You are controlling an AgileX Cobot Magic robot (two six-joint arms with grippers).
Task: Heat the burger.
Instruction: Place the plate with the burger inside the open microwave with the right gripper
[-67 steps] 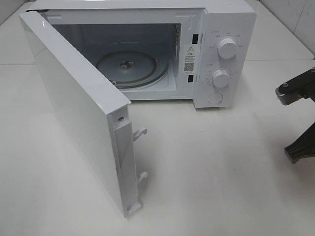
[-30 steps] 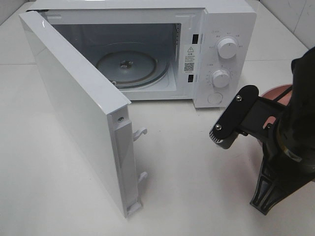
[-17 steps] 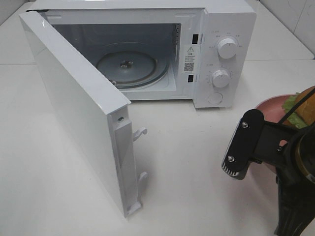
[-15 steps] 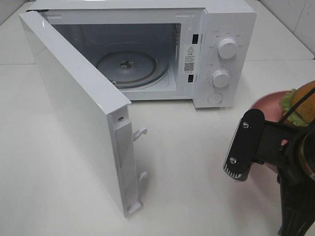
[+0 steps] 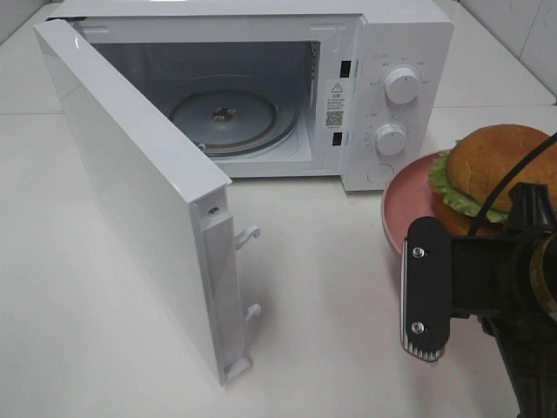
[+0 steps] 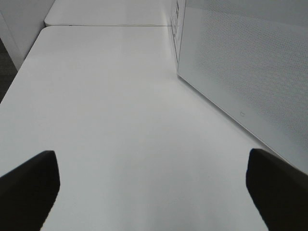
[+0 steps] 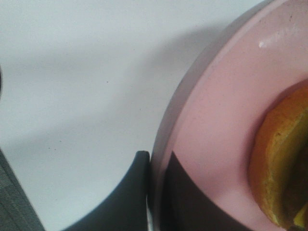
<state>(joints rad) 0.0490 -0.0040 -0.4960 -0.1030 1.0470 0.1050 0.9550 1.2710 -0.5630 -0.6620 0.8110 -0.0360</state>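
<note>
Right pincer (image 7: 155, 161) clamps plate (image 7: 216, 110) rim near burger (image 5: 498, 165)

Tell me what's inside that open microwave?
Only its round glass turntable, with no food on it. The burger sits outside on a pink plate. The open door hides the left side of the inside.

The right pincer (image 7: 155, 192) is showing matte black fingers (image 7: 132, 199). In the high view its flat, round-ended finger plate (image 5: 426, 292) is carrying two silver screws (image 5: 419, 252) and a ribbed grey tip (image 5: 423, 351). A thin black cable (image 5: 490, 207) is running to the black wrist (image 5: 509, 279). The left pincer (image 6: 154, 192) is appearing as two dark, blurred fingertips (image 6: 29, 187).
</note>
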